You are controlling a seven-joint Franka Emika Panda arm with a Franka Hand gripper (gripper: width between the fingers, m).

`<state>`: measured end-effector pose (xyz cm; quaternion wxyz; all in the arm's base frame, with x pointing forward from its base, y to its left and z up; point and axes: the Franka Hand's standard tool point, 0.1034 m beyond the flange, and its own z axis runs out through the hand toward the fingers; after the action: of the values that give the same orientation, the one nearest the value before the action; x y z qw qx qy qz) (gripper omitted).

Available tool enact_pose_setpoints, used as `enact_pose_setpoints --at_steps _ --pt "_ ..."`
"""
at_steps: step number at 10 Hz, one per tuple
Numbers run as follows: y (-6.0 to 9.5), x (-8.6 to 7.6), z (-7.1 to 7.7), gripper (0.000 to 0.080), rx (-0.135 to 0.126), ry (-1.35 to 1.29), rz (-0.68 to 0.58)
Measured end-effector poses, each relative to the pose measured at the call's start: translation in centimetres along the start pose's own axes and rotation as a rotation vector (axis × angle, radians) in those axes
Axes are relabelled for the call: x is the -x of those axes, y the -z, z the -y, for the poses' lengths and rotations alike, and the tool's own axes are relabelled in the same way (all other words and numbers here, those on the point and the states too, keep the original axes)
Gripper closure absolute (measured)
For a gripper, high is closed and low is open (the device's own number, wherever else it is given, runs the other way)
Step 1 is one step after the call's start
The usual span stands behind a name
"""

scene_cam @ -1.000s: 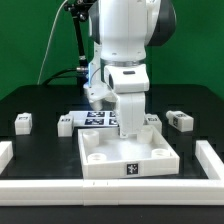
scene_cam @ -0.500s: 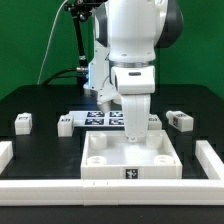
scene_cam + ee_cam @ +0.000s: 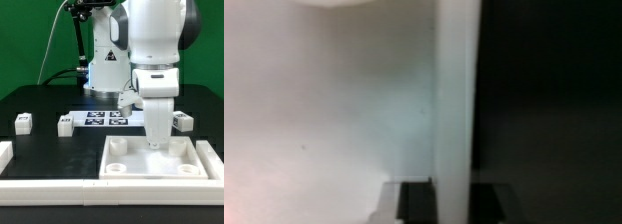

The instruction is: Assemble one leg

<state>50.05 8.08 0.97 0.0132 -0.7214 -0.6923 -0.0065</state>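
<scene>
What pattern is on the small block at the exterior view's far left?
The leg: white, black-and-white square tag; exterior view.

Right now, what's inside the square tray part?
Inside the square tray part only its round corner sockets show, with nothing standing in them. The end effector at its far wall covers some floor there.
</scene>
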Motion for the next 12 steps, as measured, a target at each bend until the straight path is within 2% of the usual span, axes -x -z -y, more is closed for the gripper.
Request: enact_pose_setpoints --at_steps 3,4,5,7,8,9,10,12 --pt "-0.01 -0.22 -0.25 0.0739 -0.004 0.033 -0.001" --pt "-0.04 -0.21 -0.24 0.0639 -0.005 0.029 0.0" --pt "-0.05 -0.16 -0.24 0.0639 -0.005 0.029 0.0" --pt "-0.06 -0.12 -0.25 0.0365 -0.005 0.028 0.0" --pt "-0.06 -0.1 -0.25 0.0365 -0.005 0.027 0.0" --pt "-0.06 -0.08 -0.25 0.0201 -0.005 0.027 0.0" --pt "-0.07 -0.06 -0.25 0.0165 -0.005 0.027 0.0" --pt "-0.07 -0.02 -0.26 0.0154 -0.005 0.026 0.0"
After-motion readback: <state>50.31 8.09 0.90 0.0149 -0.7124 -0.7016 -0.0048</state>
